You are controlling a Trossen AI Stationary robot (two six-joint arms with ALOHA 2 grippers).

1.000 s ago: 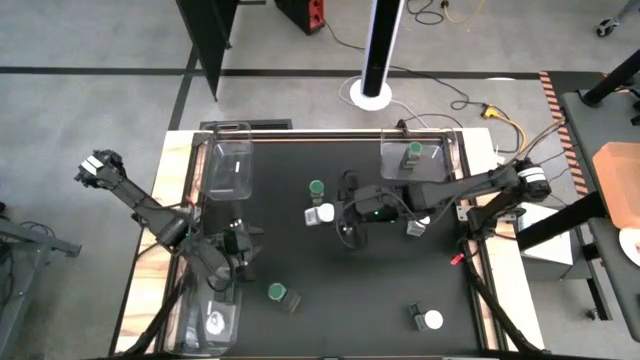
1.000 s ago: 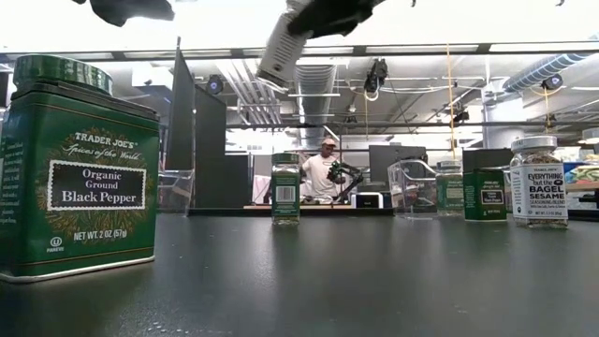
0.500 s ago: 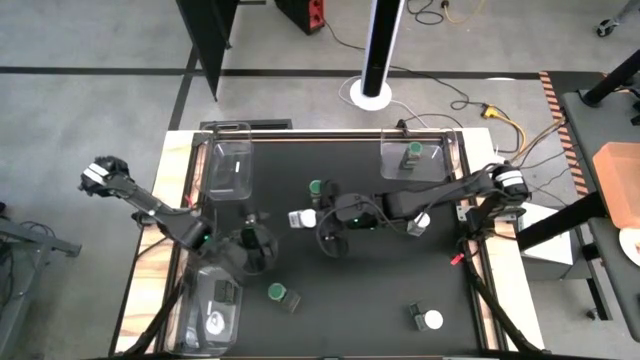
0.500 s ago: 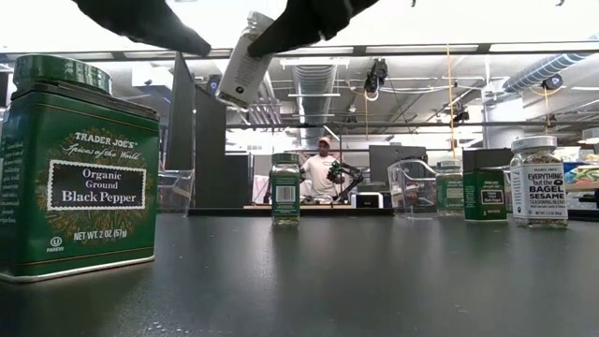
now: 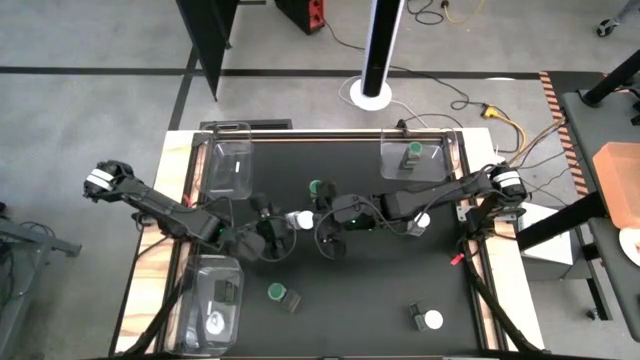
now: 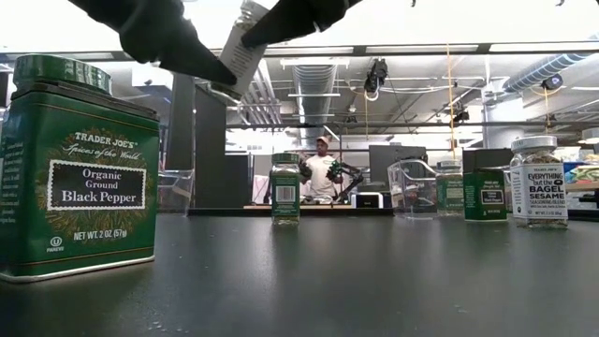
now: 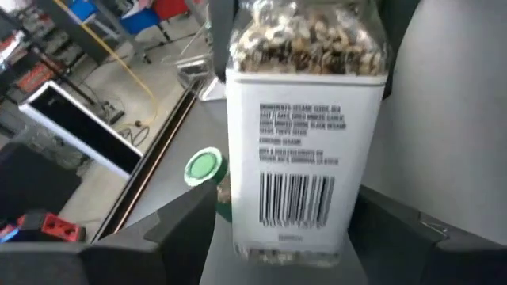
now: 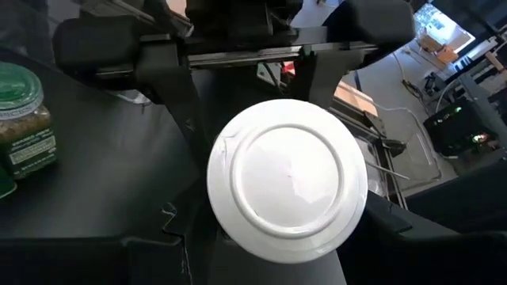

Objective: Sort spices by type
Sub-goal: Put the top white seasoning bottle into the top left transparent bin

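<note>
Jar [image 7: 305,131] barcode only wrist-side, apparently

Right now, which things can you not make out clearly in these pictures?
- White-lidded jar: right wrist view, its lid hides the label.
- Left tool: high view, too small to tell whether it touches the jar.
- Jar in the near-left tray: high view, too small to identify.

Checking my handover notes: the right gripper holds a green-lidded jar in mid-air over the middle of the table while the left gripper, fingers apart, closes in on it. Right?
One thing is wrong: the lid. The jar in the right gripper has a white lid, as the right wrist view shows. The rest stands: it is held above the table's middle, and the left gripper is at it with fingers apart.
</note>
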